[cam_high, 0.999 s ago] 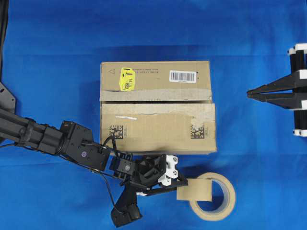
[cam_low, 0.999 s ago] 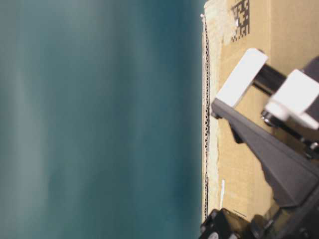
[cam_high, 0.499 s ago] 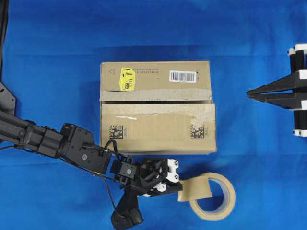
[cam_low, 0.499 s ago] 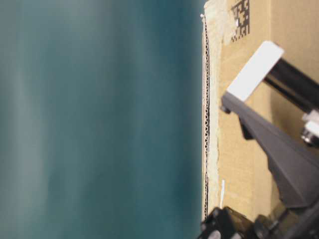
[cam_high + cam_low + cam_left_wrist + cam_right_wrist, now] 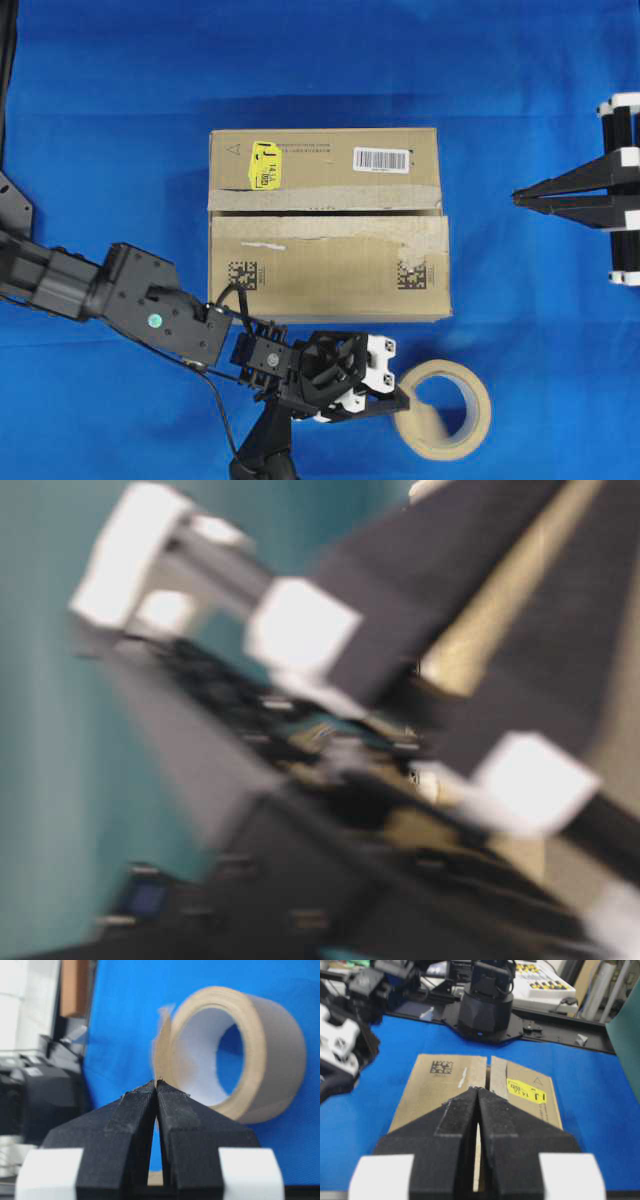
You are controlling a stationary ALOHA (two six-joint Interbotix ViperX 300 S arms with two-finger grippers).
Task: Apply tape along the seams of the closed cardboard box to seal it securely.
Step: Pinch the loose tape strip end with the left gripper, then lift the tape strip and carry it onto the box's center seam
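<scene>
Item 1, cardboard box (image 5: 325, 225): sits at the centre of the desk (image 5: 120, 100), flaps closed, yellow sticker and barcode label towards the far edge. The seam (image 5: 325, 212) runs across its top from side to side. I see only worn old bands there, no fresh strip.

Item 2, tape roll (image 5: 470, 420): lies flat near the desk's near edge, just off the box's near right corner.

Item 3, left end effector (image 5: 400, 398): at the roll's left rim, jaws pressed together. My wrist view shows a blurred tan edge rising from the tips, which I take for the tape (image 5: 162, 1045), pinched, beside the roll.

Item 4, right end effector (image 5: 518, 197): jaws pressed together on nothing, hovering by the desk's right edge, level with the seam and well clear of the box.

Step in hand, as I judge it: pulling the strip free of the roll. Next I need to carry it over the box, line it up with the seam, and lay it flat without folding.
</scene>
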